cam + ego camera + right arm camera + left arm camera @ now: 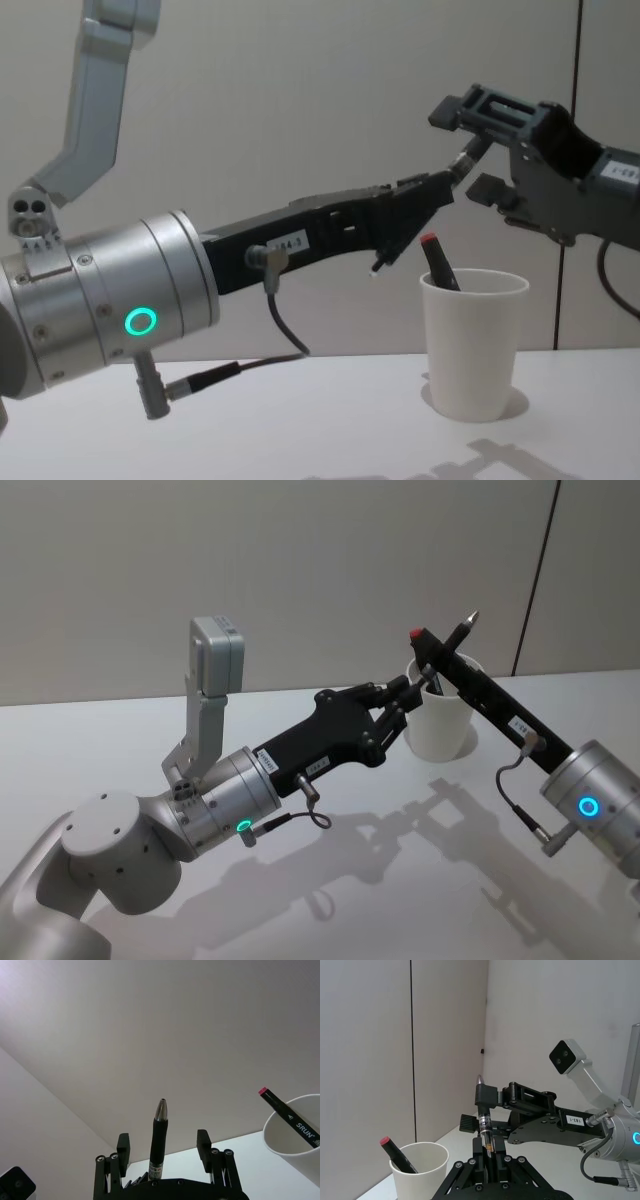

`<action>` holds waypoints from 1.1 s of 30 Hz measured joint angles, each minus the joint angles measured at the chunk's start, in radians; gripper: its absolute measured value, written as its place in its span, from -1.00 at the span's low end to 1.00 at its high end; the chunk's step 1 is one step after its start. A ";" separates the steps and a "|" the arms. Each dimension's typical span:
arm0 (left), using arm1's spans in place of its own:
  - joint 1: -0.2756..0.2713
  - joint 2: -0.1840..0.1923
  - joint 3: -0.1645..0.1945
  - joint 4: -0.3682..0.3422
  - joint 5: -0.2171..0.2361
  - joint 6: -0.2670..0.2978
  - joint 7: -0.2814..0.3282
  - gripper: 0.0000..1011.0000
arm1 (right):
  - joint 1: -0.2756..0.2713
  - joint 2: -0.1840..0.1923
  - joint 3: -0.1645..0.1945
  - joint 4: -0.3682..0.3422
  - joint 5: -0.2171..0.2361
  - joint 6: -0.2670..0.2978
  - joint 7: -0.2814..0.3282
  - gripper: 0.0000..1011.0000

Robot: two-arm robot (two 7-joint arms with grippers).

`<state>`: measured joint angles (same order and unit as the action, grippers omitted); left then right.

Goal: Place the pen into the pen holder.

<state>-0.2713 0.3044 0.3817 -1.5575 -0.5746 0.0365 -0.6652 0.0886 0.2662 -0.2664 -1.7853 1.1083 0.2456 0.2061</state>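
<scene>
The pen (484,1120) is dark with a silver tip and is held slanted above the table, beside the pen holder (440,725), a white paper cup. My left gripper (487,1152) is shut on the pen's lower barrel. My right gripper (162,1142) is open, one finger on either side of the pen's upper part (159,1135) with a gap on both sides. In the chest view the pen (468,158) runs from the left gripper (452,180) up into the right gripper (480,145), above the pen holder's (472,340) rim.
A black marker with a red cap (418,636) leans inside the cup. The cup stands on a white table (350,880) near a grey wall. Both arms meet over the cup, the left one from the near left, the right one from the near right.
</scene>
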 joint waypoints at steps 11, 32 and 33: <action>0.000 0.000 0.000 0.000 0.000 0.000 0.000 -0.73 | 0.006 -0.006 -0.004 0.005 -0.004 -0.006 -0.003 0.12; 0.000 0.000 0.000 0.000 0.000 0.000 0.000 -0.74 | 0.009 -0.008 -0.007 0.008 -0.006 -0.010 -0.005 -0.74; 0.000 0.000 0.000 0.000 0.000 0.000 0.000 -0.74 | 0.009 -0.008 -0.007 0.008 -0.006 -0.010 -0.005 -0.74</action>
<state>-0.2713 0.3044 0.3816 -1.5575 -0.5745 0.0365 -0.6650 0.0974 0.2579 -0.2732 -1.7771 1.1020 0.2357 0.2013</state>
